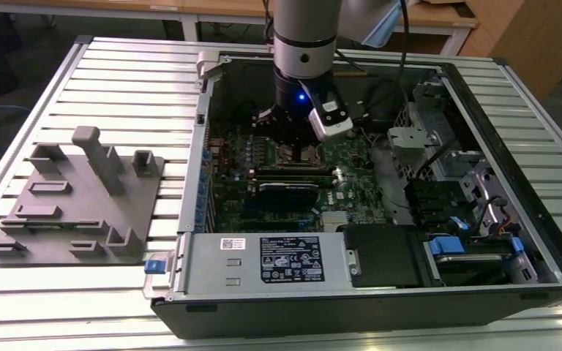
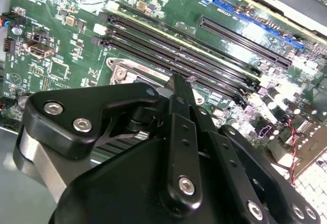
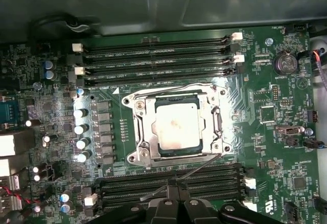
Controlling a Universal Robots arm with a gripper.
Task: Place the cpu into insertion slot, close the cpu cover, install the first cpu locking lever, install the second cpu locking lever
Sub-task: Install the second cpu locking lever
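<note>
Slatted metal table (image 1: 115,73) carries an open computer case (image 1: 515,146) lying on its side. A grey fixture plate (image 1: 76,212) with upright pegs sits on the table at the exterior view's left, just beside the case. The arm (image 1: 306,51) comes straight down into the case, over the green motherboard (image 3: 276,147).

Long black memory slots (image 3: 153,55) run along two opposite sides of the socket area. A row of silver-topped capacitors (image 3: 80,129) stands on another side.

Pincer (image 3: 171,185) hangs low over the board by one bank of memory slots, near the socket. Its tips are together, nothing clamped between them that shows. In the second wrist view the pincer (image 2: 177,81) has its tip just past one socket corner.

The cpu cover (image 3: 145,132) is down flat, framing the chip. The insertion slot (image 3: 176,99) shows as a dark edge inside the cover window. The cpu (image 3: 177,127) is seated in the slot, silvery top facing up through the window.

One locking lever (image 3: 173,87) lies along the cover edge on the side away from the pincer. The other locking lever (image 3: 199,168) angles out from the socket corner across the memory slots and passes right at the pincer tips. Cannot tell if it touches them.
</note>
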